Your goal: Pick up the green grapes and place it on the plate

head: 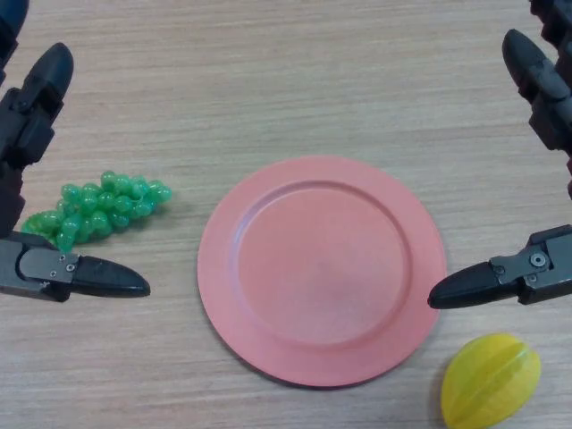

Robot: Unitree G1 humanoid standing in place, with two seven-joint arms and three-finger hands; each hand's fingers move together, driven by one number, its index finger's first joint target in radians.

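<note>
bare table between grapes (100,207) and plate (223,268), seemingly unobstructed

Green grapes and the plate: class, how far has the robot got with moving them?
Nothing looks done yet: the green grapes lie on the table, left of the pink plate, which holds nothing. In hand: the left robot hand is open high above the table, not gripping. Left: grasp, lift, place on the plate. The right robot hand waits open.

You see a table (295,80), pale wood-grain top, fine streaks running across it, even soft light, faint shadows, its surface filling your whole view, no wall or floor showing.
</note>
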